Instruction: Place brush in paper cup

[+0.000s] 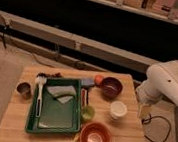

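White brush [39,96] lies near-to-far, head away; pincer [145,113] right.

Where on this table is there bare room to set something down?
Free: front-left corner, in front of the metal cup, left of the green tray; front-right corner, right of the orange bowl. The gripper hangs right of the paper cup. Crowded: around the green cup.

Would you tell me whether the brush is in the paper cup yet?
Out. The brush lies at the left of the green tray, apart from the paper cup; the claw hangs right of that cup.
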### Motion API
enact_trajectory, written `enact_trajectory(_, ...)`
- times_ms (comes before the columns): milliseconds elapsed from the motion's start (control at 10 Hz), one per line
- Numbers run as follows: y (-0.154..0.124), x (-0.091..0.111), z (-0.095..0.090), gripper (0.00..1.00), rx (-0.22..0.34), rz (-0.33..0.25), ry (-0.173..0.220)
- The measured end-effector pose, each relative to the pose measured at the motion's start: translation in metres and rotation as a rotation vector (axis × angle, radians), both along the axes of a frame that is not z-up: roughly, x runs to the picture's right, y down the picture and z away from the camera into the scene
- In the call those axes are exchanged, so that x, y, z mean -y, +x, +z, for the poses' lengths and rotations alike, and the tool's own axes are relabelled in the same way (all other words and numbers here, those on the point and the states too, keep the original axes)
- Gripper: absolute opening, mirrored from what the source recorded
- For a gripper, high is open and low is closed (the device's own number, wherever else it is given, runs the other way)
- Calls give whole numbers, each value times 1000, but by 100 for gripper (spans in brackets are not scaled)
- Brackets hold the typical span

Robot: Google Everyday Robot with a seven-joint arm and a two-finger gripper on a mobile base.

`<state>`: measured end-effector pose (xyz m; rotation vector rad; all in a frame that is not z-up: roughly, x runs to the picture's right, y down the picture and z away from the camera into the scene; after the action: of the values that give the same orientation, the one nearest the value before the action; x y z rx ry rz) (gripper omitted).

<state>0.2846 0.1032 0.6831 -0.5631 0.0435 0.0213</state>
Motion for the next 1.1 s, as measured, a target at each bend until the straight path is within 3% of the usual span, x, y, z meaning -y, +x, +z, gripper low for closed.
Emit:
enact_trajectory(300,-24,41,9,80,87,-176,46)
enact_trajectory(600,-27,48,7,80,115,-231,55)
enact_trajectory(800,-33,57,5,80,213,-336,70)
enact_trajectory(1100,-42,73,11,80,277,-417,85)
